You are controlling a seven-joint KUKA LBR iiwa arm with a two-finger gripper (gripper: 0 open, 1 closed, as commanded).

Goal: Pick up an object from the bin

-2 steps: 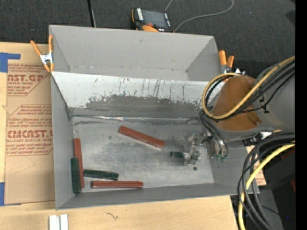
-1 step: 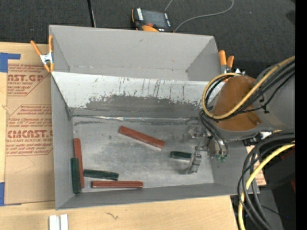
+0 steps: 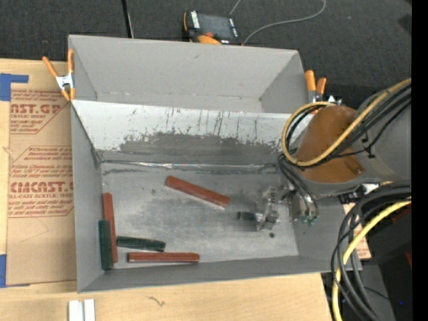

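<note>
- The gripper [image 3: 266, 217] is over the floor of the grey metal bin [image 3: 200, 79], at about 4 o'clock from the floor's middle. I cannot tell whether it is open or closed, and nothing can be seen held in it.
- The second nearest thing is a long reddish-brown flat bar [image 3: 197, 191]. It lies slantwise near the middle of the floor, at about 10 o'clock from the gripper and apart from it.
- The nearest thing is a dark green stick, its end showing just beside the gripper at its 9 o'clock.
- To pick the bar well, the gripper would likely need to shift toward 10 o'clock and turn so that it closes across the bar's narrow width. It should grip near the middle, so the bar does not tip. The bar lies flat, so the reach must go right down to the floor.
- The rest lies in the 8 o'clock corner, well apart from the gripper:
  - an upright-lying red-brown strip [image 3: 108, 219] along the left wall;
  - a dark green strip [image 3: 105, 246] touching it;
  - a short dark green stick [image 3: 140, 244];
  - a red-brown stick [image 3: 162, 257] along the near wall.
</note>
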